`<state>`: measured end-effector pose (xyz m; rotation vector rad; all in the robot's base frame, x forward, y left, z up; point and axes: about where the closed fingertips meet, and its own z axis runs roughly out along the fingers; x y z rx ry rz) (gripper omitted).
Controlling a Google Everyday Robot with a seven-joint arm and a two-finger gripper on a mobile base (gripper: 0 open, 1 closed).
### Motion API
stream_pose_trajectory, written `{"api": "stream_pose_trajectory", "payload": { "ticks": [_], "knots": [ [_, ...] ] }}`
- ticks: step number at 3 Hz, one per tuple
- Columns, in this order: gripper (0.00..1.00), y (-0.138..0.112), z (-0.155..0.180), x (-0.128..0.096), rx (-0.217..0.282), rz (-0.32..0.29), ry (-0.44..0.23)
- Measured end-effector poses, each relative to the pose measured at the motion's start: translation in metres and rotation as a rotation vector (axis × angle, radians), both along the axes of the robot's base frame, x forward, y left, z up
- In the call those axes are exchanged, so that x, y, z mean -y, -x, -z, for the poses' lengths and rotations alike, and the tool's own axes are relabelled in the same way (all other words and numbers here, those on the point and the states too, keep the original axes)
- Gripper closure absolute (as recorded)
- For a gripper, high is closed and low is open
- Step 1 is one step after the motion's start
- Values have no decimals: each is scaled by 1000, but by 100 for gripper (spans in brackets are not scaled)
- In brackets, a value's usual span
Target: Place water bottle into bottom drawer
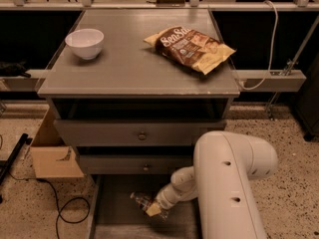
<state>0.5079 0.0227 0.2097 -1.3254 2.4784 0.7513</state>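
- Low centre, we see the claw (154, 209) gripping the water bottle (140, 199) inside the bottom drawer (117, 219)
- Bowl (84, 43) and chip bag (192, 48) sit on the counter (129, 71) above

The grey table (134, 76) has a white bowl (84, 43) by its left edge and a brown chip bag (192, 48) near its back right corner. Under it, the bottom drawer (112, 220) stands open. My tool (155, 209) is down inside the drawer, holding the water bottle (141, 200).
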Motion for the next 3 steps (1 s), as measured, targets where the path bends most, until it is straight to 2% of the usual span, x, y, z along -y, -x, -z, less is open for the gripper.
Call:
{"api": "stream_pose_trajectory", "payload": {
  "ticks": [1,2,3],
  "knots": [
    [100,5,10,3,-20,11,-5],
    [100,33,31,-13,-63,9,-32],
    [100,33,31,-13,-63,9,-32]
  ]
}}
